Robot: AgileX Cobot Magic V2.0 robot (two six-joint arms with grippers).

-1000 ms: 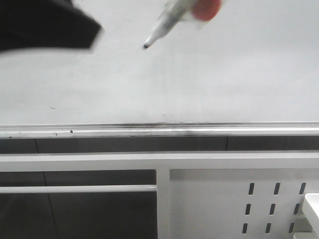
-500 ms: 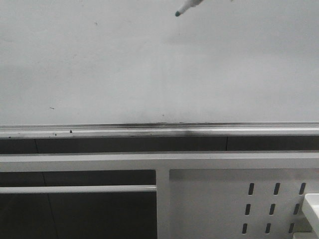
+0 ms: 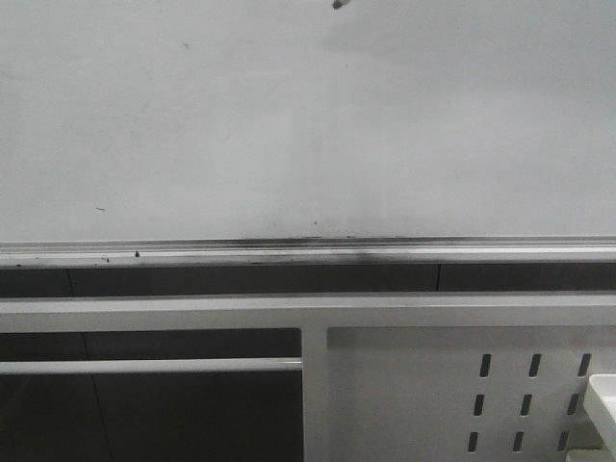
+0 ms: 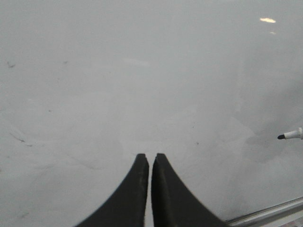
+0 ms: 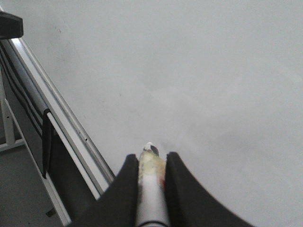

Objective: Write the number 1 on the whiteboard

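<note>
The whiteboard (image 3: 289, 125) fills the upper front view, glossy white, with a silver rail (image 3: 308, 252) along its lower edge. No number 1 stroke shows on it, only small dark specks. The marker's dark tip (image 3: 337, 4) pokes in at the top edge of the front view. My right gripper (image 5: 151, 158) is shut on the white marker (image 5: 151, 189), its tip close to the board (image 5: 213, 71). My left gripper (image 4: 150, 158) is shut and empty in front of the board (image 4: 142, 71). The marker tip (image 4: 289, 135) also shows in the left wrist view.
A white metal frame (image 3: 318, 313) with slotted holes (image 3: 529, 395) stands below the rail. A dark panel (image 5: 28, 123) hangs beside the board's rail (image 5: 61, 118) in the right wrist view. A small white object (image 3: 602, 395) sits at the lower right.
The marker has moved up and right, so only its tip shows at the top edge. The dark left arm seen at upper left a second ago has left the front view.
</note>
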